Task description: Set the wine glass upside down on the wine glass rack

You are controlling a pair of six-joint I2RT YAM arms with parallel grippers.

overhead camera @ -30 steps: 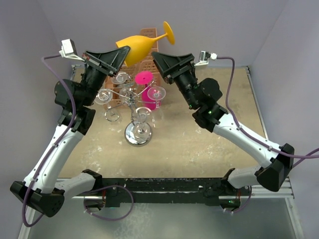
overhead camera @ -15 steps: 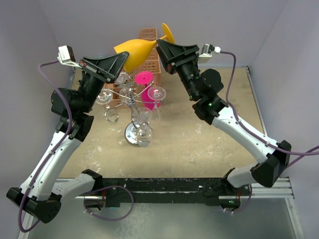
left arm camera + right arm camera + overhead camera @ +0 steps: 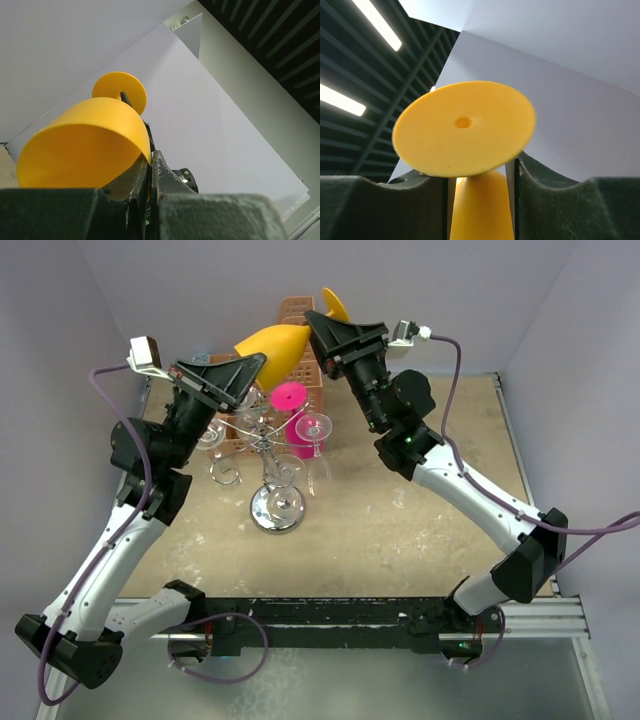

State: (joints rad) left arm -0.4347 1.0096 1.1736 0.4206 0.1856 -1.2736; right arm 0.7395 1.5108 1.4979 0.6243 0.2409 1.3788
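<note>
The yellow wine glass [image 3: 272,342] lies tilted in the air above the back of the table, bowl to the left, foot [image 3: 337,304] to the right. My left gripper [image 3: 255,362] is shut on the bowl's rim; in the left wrist view [image 3: 149,159] one finger is inside the bowl [image 3: 85,145] and one outside. My right gripper [image 3: 320,326] is open, its fingers either side of the neck just under the foot [image 3: 462,127], with a thin gap on each side [image 3: 480,200]. The silver wire wine glass rack [image 3: 262,432] stands below on its chrome base [image 3: 277,511].
Several clear glasses hang on the rack's arms. A pink glass [image 3: 292,400] hangs with them at the back. The orange perforated basket [image 3: 298,310] stands behind, against the back wall. Grey walls close in the table on three sides.
My right gripper has moved up and back until its open fingers straddle the glass's neck under the foot. My left gripper has shifted the glass slightly toward the front.
</note>
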